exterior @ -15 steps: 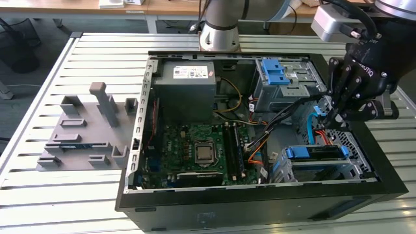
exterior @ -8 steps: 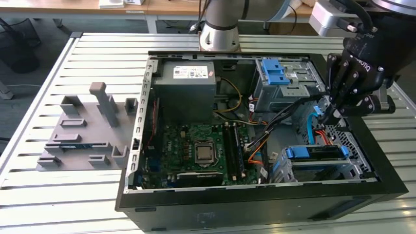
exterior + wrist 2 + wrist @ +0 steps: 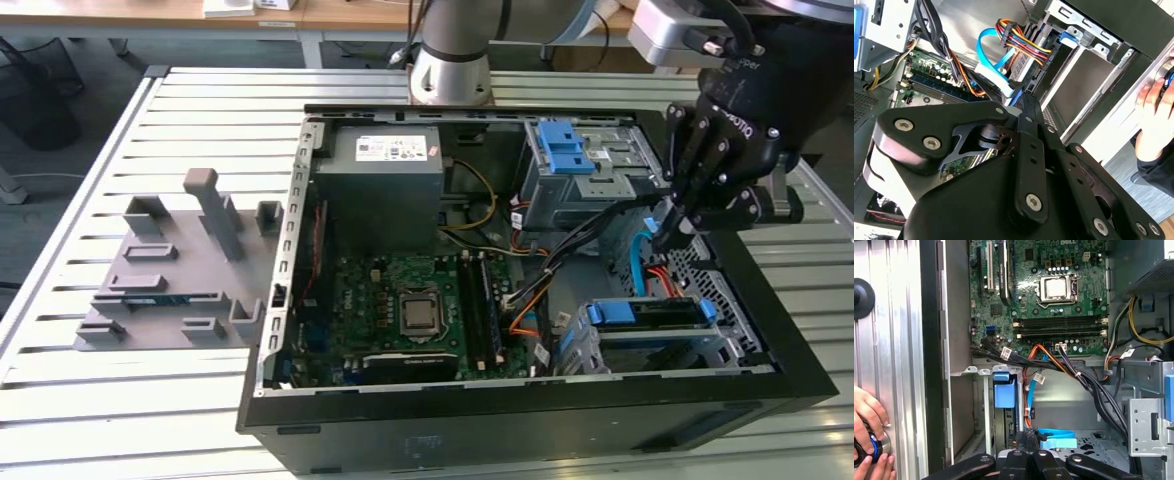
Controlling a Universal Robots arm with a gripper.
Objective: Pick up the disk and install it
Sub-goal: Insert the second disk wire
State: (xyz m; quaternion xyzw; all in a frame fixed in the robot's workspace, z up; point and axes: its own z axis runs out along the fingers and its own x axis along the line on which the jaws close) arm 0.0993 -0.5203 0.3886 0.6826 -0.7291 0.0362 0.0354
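— Checking fingers: state?
— Gripper [image 3: 671, 228], at the exterior view's right: fingers pressed together, nothing visible between them, above the case [image 3: 534, 425].
— Disk [image 3: 650, 314]?
— Sitting in the bay [image 3: 731, 345], lower right, apart from the gripper.

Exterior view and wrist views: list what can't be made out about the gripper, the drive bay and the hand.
1. What the gripper holds, if anything: in the exterior view its dark body covers its tip, and in the second wrist view its own linkage blocks it.
2. The label of the blue-framed drive: in the exterior view it is too small and blurry to read.
3. The object under the hand: in the first wrist view the hand covers it and the picture's edge cuts it.
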